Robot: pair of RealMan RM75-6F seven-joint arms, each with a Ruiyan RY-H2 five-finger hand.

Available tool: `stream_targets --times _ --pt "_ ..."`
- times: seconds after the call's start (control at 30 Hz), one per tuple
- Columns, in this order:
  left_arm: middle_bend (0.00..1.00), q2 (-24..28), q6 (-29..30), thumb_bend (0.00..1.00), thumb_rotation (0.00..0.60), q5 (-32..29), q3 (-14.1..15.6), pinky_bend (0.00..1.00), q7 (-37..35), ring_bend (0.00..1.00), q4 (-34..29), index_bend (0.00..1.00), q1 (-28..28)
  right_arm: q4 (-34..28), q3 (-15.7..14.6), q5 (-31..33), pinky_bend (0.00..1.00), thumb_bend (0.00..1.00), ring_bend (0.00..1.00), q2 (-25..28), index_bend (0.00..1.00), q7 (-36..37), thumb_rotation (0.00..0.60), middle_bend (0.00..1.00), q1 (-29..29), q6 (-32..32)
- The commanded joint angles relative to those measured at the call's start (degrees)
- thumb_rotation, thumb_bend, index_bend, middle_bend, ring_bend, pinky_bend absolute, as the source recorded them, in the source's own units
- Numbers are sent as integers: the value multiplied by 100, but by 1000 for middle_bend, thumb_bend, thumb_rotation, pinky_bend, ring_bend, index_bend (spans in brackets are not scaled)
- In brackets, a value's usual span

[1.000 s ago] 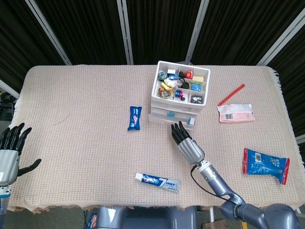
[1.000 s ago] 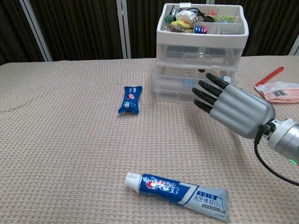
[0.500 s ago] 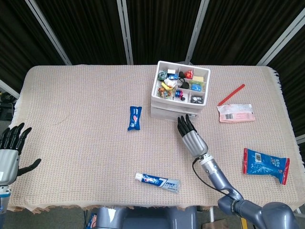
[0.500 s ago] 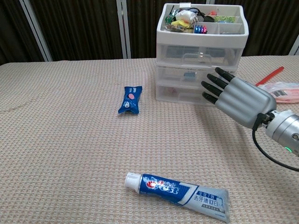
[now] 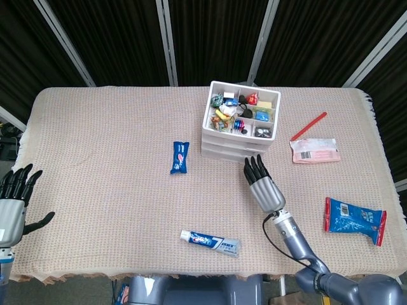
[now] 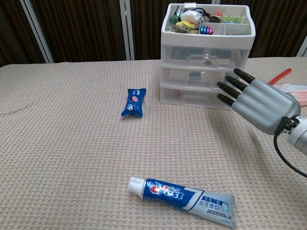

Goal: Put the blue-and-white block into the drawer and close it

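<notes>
The right robot hand (image 6: 256,103) hovered low over the tabletop (image 5: 102,184) with its fingers (image 6: 230,87) stretched out and spread, holding nothing, their tips just at the front of the small drawer unit (image 6: 207,67). All drawers looked pushed in, and a small blue item showed through the clear front of the middle one; whether that was the blue-and-white block could not be told for certain. If the robot hand pressed on from there, it could shove the light unit backward or tip the open tray of trinkets (image 5: 243,112) on top; if a drawer was in truth not fully seated, a glancing push might jam it crooked. To the robot hand's left lay a blue snack packet (image 6: 134,101), well apart, and nearer the robot a toothpaste tube (image 6: 181,195). To its right sat a pink packet (image 5: 314,150), a red stick (image 5: 308,126) and a blue-and-red packet (image 5: 355,219). None blocked the way. The left robot hand (image 5: 14,197) waited far off at the tabletop's edge, fingers apart and empty.
</notes>
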Motion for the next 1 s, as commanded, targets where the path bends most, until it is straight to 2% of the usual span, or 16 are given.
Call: stream_targets --times 0.03,0.17,0.3,0.4,0.57,0.7,0.83,1.0 --pt "0 -13 27 192 600 16 4 0 31 0 11 98 10 -780 -178 -186 0 196 0 428 111 230 600 0 -192 335" --pt "0 -22 64 193 600 19 0 0 59 0 31 99 27 -1669 -188 -222 0 194 0 980 111 494 600 0 -365 612" --pt "0 -23 53 193 600 8 2 0 85 0 55 99 28 -2596 -114 21 0 186 0 1658 103 1193 600 0 -704 951" --pt "0 -21 20 192 600 7 14 0 144 0 69 94 19 -3383 -78 346 0 173 0 2310 96 2035 600 0 -1045 1156" --pt "0 -11 9 168 600 71 37 0 241 0 109 84 1 -4187 -161 772 0 160 0 3116 82 3473 600 0 -1551 1311" --pt "0 -18 2 137 600 112 59 0 357 0 161 75 -7 -4352 -384 638 0 126 0 3514 72 4190 600 0 -1834 1413" --pt "0 -14 -16 128 600 134 71 0 470 0 197 73 -19 -4239 -581 399 0 110 0 3619 70 4429 600 0 -1982 1493" --pt "0 -29 4 127 600 147 70 0 543 0 250 73 -17 -4016 -578 396 0 107 0 3583 70 4632 600 0 -2038 1470"
